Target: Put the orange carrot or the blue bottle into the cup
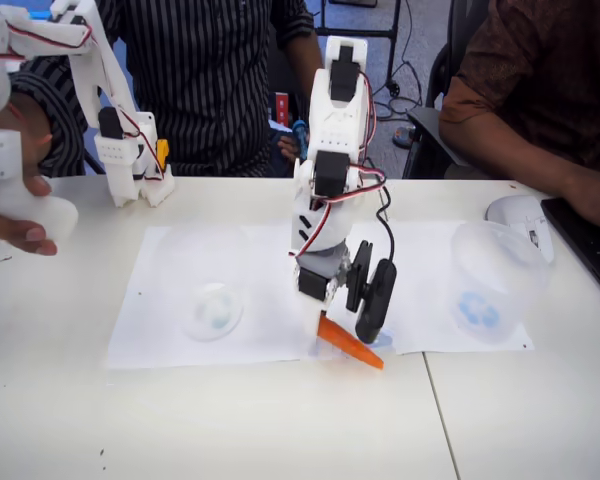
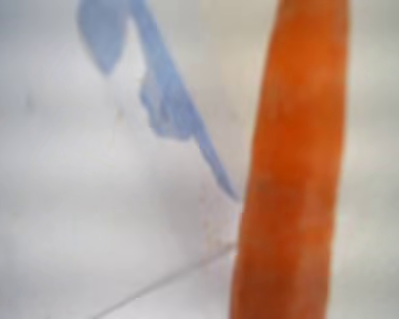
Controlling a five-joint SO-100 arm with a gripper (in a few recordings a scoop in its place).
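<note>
The orange carrot (image 1: 351, 343) lies on the white paper near the table's middle, its thick end up-left under my gripper (image 1: 323, 303). In the wrist view the carrot (image 2: 296, 173) runs top to bottom on the right, very close and blurred. My gripper points straight down at that thick end; the arm hides its jaws, so I cannot tell whether they hold it. The cup (image 1: 212, 298), clear with a pale teal blotch at its base, stands on the paper to the left. Behind the arm a person's hand holds a small blue thing (image 1: 300, 134); whether it is the blue bottle I cannot tell.
A second clear cup (image 1: 490, 285) with a blue arrows symbol stands on the paper (image 1: 160, 330) at the right. A computer mouse (image 1: 520, 215) and a keyboard (image 1: 590, 245) lie at the far right. Two people sit behind the table. Blue marks (image 2: 159, 100) are printed on the paper.
</note>
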